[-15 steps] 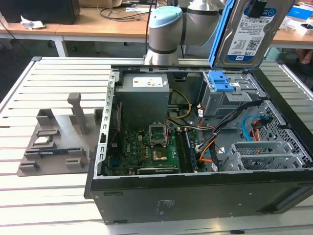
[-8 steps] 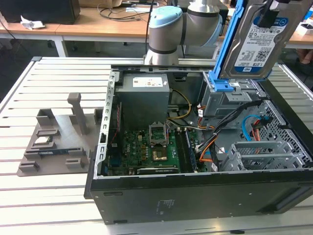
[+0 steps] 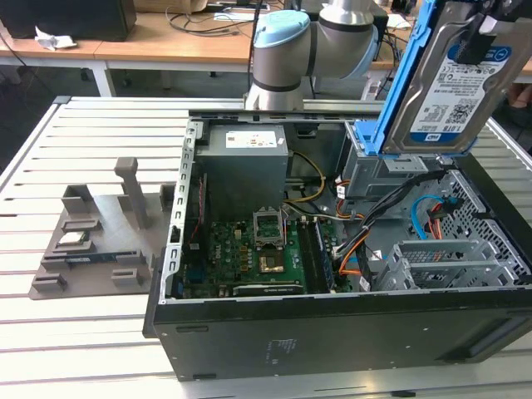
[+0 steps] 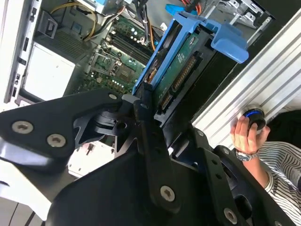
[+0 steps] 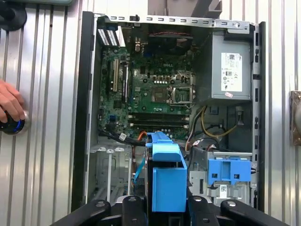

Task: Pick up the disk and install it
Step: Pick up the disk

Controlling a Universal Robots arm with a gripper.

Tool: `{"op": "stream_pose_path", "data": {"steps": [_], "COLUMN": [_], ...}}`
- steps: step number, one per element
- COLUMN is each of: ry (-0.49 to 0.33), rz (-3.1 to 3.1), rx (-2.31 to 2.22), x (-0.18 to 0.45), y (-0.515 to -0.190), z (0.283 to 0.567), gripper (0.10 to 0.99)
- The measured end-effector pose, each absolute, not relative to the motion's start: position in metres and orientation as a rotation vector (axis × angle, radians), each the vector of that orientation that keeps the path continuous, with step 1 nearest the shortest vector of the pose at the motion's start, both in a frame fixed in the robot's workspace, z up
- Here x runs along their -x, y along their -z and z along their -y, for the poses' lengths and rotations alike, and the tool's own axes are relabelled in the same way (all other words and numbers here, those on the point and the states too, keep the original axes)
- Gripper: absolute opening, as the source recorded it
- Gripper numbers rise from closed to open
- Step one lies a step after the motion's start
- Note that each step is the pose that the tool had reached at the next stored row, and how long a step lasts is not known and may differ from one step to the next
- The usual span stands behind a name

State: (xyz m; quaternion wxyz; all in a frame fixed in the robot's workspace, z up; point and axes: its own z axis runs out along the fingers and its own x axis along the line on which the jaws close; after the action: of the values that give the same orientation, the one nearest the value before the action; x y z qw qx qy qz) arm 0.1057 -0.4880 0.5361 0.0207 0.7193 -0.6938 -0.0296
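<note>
My arm (image 3: 283,51) stands at the back in the exterior view, its grey joints and pale blue cap bunched close together, the far end reaching off toward the exterior view's right. There I have the gripper (image 3: 480,37) raised high, jaws closed on the upper end of the disk (image 3: 449,83), which hangs from it on edge and tilted. In both wrist views the black linkages spread out to either side, and the fingers (image 5: 134,207) press in against the disk's blue frame.
</note>
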Motion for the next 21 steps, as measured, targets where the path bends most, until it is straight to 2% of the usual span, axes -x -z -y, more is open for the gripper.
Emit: {"op": "stream_pose_path", "data": {"steps": [4,21], "ry": [0.092,0.09], "rz": [2.151,2.151], "rx": [-2.23,-2.23], "x": [-0.106,-0.106], "y": [-0.536,-0.535], "z": [0.514,0.573], "gripper": [0.365,0.365]}}
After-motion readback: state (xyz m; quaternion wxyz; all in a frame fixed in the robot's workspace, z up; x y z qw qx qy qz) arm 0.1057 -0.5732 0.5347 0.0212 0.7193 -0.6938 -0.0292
